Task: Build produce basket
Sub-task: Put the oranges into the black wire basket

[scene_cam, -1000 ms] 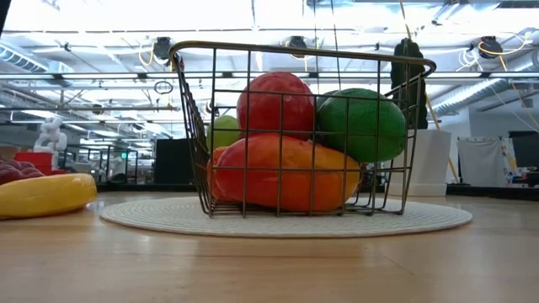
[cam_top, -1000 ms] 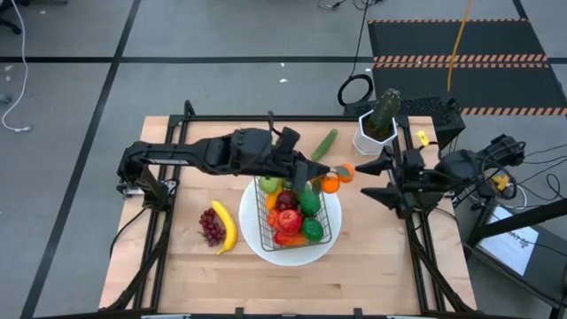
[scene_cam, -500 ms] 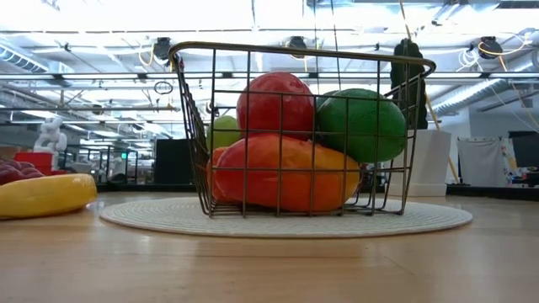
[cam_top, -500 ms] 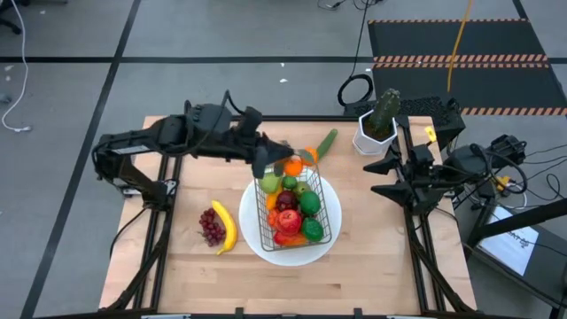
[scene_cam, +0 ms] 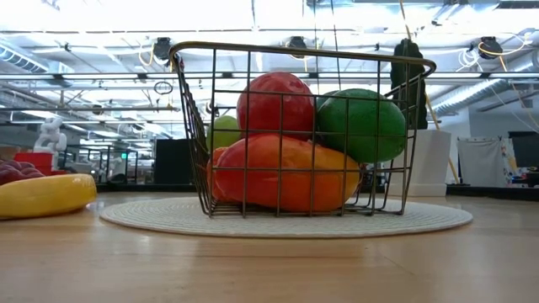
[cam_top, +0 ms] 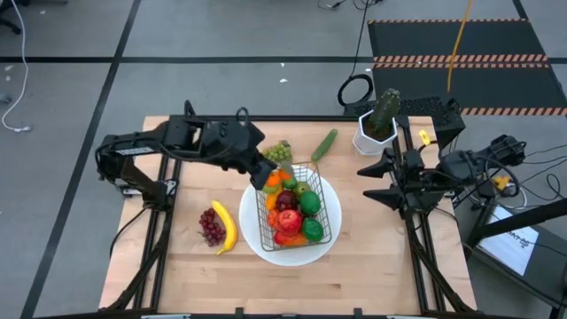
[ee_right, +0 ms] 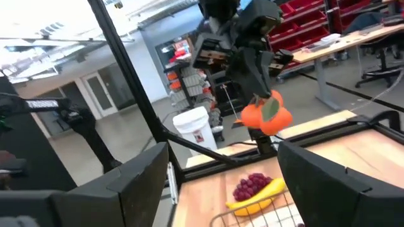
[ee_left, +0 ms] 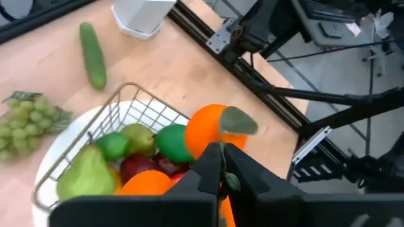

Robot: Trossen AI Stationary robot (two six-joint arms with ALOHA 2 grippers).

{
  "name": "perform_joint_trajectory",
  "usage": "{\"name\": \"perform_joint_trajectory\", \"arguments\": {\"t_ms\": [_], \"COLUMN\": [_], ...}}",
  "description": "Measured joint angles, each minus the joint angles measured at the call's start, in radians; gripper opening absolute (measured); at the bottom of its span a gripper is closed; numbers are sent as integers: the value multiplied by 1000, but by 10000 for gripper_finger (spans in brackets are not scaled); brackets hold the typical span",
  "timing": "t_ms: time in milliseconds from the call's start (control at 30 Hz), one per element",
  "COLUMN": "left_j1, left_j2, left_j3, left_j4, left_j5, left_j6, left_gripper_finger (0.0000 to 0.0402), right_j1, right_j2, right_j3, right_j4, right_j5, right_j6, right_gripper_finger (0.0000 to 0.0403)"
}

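The dark wire basket (cam_top: 298, 209) stands on the round white plate (cam_top: 252, 235) and holds apples, a pear, limes and orange peppers; it also shows in the low view (scene_cam: 299, 126). My left gripper (cam_top: 266, 180) is above the basket's far left corner, shut on a bunch of tangerines with a green leaf. Green grapes (cam_top: 279, 152) and a cucumber (cam_top: 324, 143) lie on the table beyond the basket. A banana (cam_top: 225, 227) and purple grapes (cam_top: 211, 227) lie left of the plate. My right gripper (cam_top: 372, 179) waits open at the table's right side. My left gripper pinches the bunch at its top, by the green stalk and leaf (ee_left: 232, 181), between its two shut fingers. The fingers come from above, slanting down. The bunch (ee_right: 265, 117) hangs below the fingers, clear of the basket and the table.
A white pot with a green cactus (cam_top: 376, 124) stands at the table's far right, near my right arm. Bare wood lies along the table's near edge (cam_top: 292, 288) and at the far left (cam_top: 177, 133).
My left gripper has carried the bunch of tangerines left and a little lower, over the basket's far left corner. The green grapes, hidden under the arm before, now show.
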Motion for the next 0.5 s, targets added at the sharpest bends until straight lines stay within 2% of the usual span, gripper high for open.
{"name": "perform_joint_trajectory", "arguments": {"t_ms": [133,333,500], "left_j1": [0,-6,-7], "left_j2": [30,75,132], "left_j3": [-2,-1,-1], "left_j4": [-15,-50,-71], "left_j5": [1,1,1], "left_j6": [-8,-24,-22], "left_gripper_finger": [8,24,9], "right_j1": [0,0,-1], "right_j2": [16,34,33], "right_j3": [0,0,0], "right_j4": [-20,-21,-20], "right_j5": [31,136,185], "right_j6": [5,9,57], "right_gripper_finger": [291,290,290]}}
